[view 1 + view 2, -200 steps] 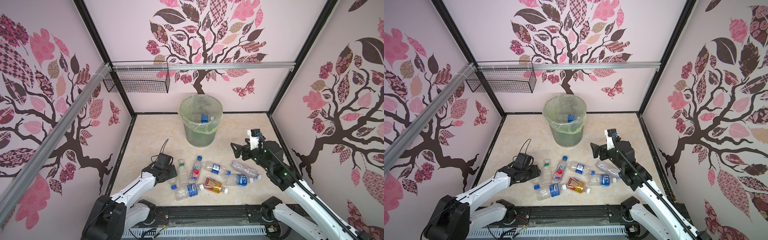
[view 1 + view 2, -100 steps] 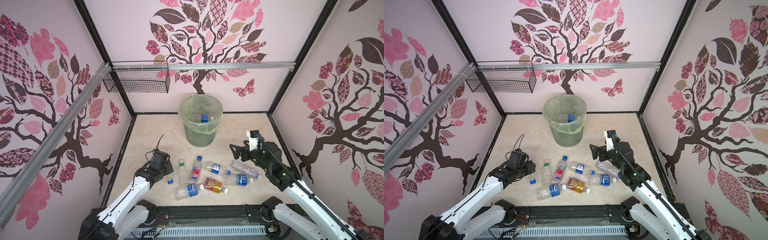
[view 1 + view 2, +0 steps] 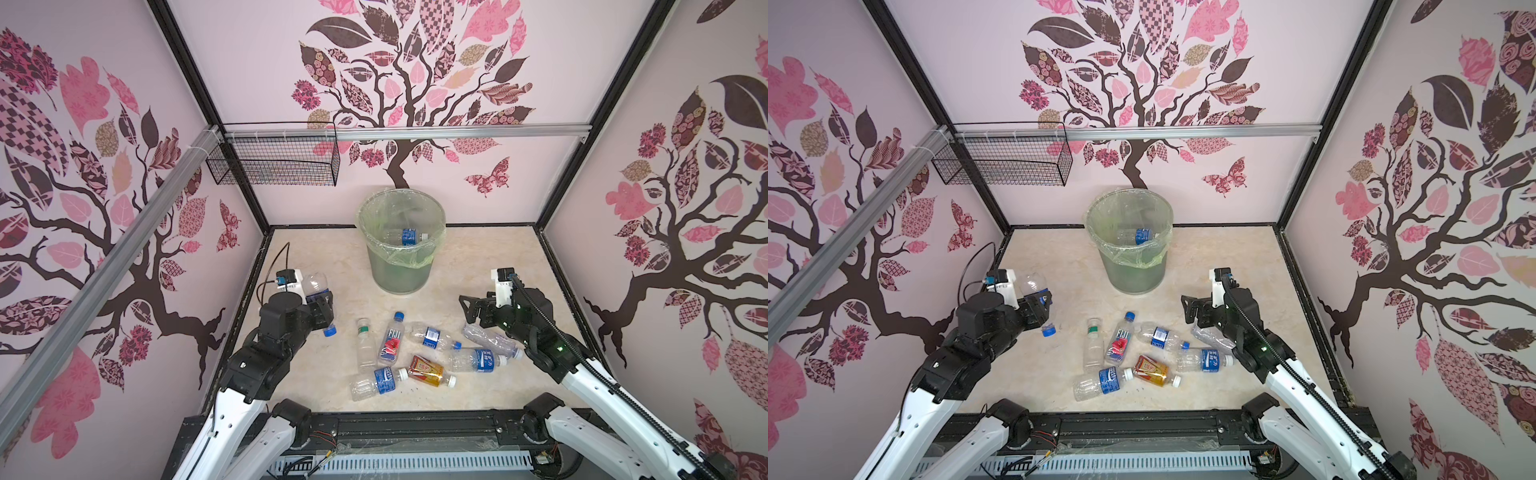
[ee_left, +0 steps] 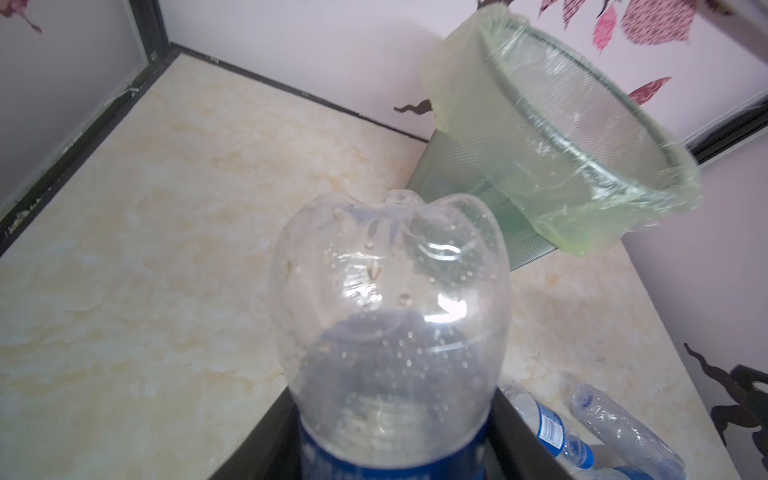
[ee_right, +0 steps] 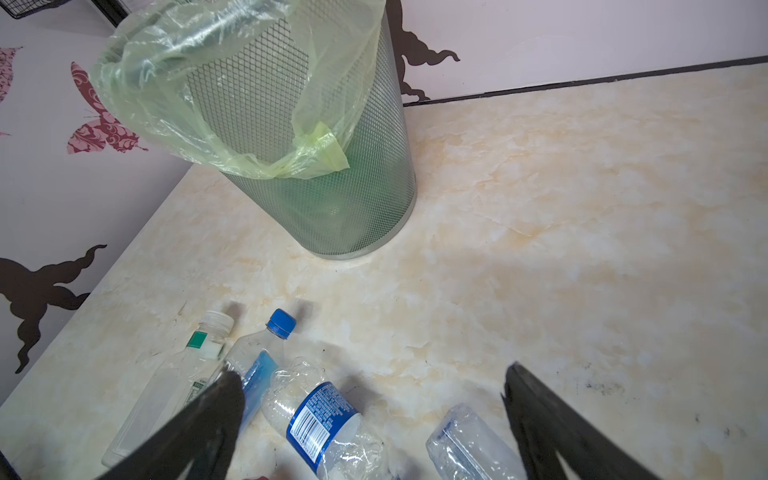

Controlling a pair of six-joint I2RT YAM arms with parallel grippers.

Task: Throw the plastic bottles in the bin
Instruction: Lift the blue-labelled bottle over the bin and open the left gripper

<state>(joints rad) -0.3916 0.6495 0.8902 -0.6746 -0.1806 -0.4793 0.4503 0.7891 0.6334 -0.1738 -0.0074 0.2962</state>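
My left gripper [image 3: 319, 305] [image 4: 390, 451] is shut on a clear plastic bottle with a blue label [image 3: 312, 286] [image 4: 386, 299]. It holds the bottle above the floor, base up and blue cap [image 3: 329, 331] down. The grey-green bin [image 3: 401, 266] [image 4: 540, 137] [image 5: 332, 187] stands at the back middle, with one bottle [image 3: 409, 237] inside it. Several bottles lie on the floor in both top views, among them a FIJI one [image 3: 390, 340], an amber one [image 3: 428, 370] and a crumpled clear one [image 3: 490, 340]. My right gripper [image 3: 467, 309] [image 5: 374, 376] hangs open over the right end of that pile, empty.
A black wire basket [image 3: 274, 164] hangs on the back wall at the left, under an aluminium rail [image 3: 457, 133]. Patterned walls close in the marble floor [image 3: 490, 257] on three sides. The black base rail [image 3: 407, 419] runs along the front.
My left gripper has closed on the blue-label bottle and lifted it off the floor, up and away from the pile. The right arm has barely moved.
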